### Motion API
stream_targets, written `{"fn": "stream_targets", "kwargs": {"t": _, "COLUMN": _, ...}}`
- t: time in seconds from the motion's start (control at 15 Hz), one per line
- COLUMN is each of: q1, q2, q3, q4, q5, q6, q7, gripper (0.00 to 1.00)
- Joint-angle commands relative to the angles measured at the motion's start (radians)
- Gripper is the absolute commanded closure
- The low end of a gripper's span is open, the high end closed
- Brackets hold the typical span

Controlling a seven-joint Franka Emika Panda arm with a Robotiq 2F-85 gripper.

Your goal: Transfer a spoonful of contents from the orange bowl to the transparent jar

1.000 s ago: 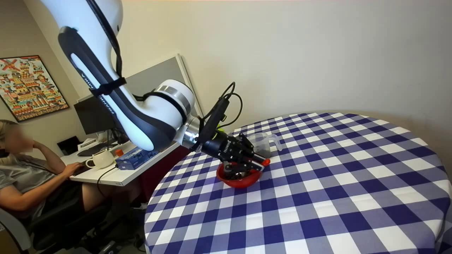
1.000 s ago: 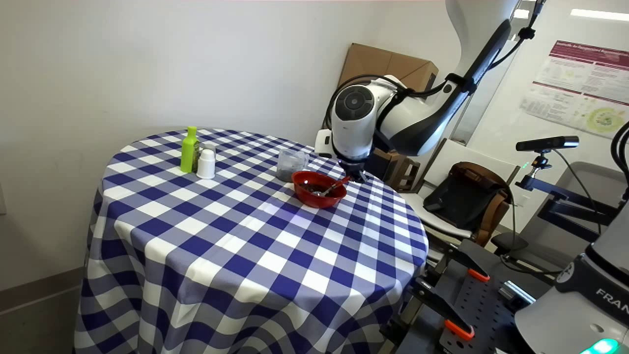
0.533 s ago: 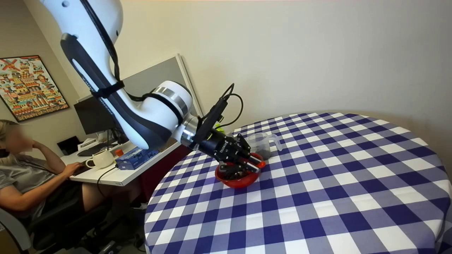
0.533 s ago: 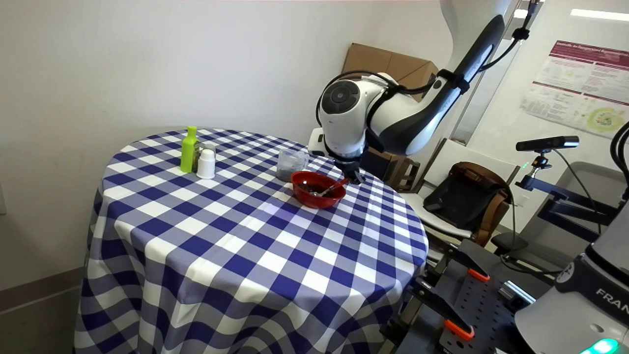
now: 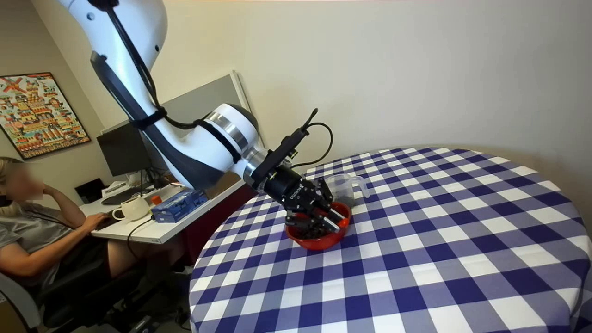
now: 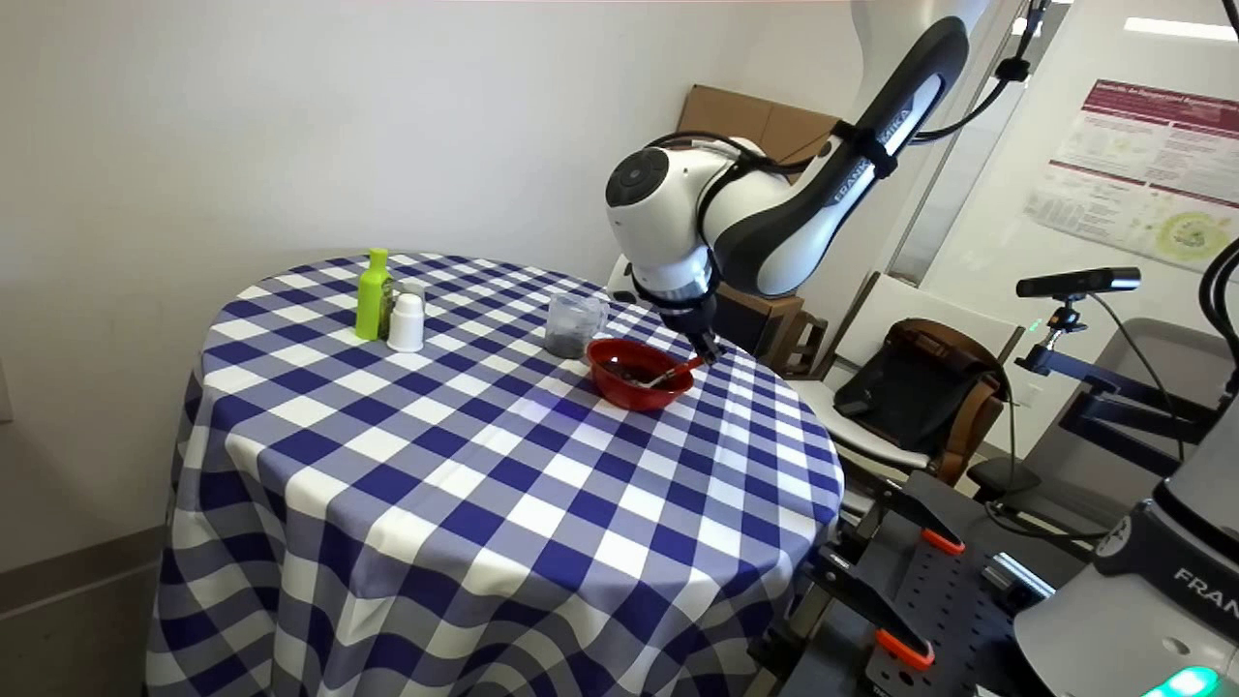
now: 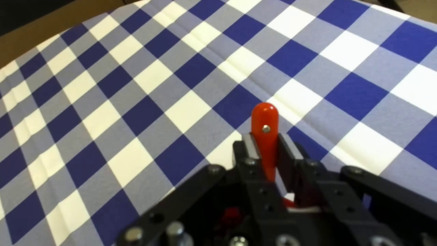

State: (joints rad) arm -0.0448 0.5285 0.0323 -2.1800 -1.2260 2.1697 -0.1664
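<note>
The red-orange bowl with dark contents sits on the checked tablecloth; it also shows in another exterior view. My gripper is shut on the red handle of a spoon. In the wrist view the handle sticks out between the fingertips. The spoon leans over the bowl rim, and its metal end lies inside the bowl among the contents. The spoon's tip is partly hidden. The transparent jar, a jug with a handle, stands just behind the bowl; it also shows beside it with greyish contents low inside.
A green bottle and a white stack or shaker stand farther along the round table. A desk with a blue box and a white pot is beside the table, where a person sits.
My wrist has tilted and turned while keeping hold of the spoon. The bowl has shifted slightly, to the right in both exterior views. The jar has not moved.
</note>
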Motion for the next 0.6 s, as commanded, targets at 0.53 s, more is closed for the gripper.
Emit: {"fn": "stream_targets", "kwargs": {"t": 0.53, "q1": -0.012, "q2": 0.029, "q3": 0.025, "q4": 0.070, "q5": 0.271, "q6": -0.068, "q7": -0.172, "gripper": 0.95}}
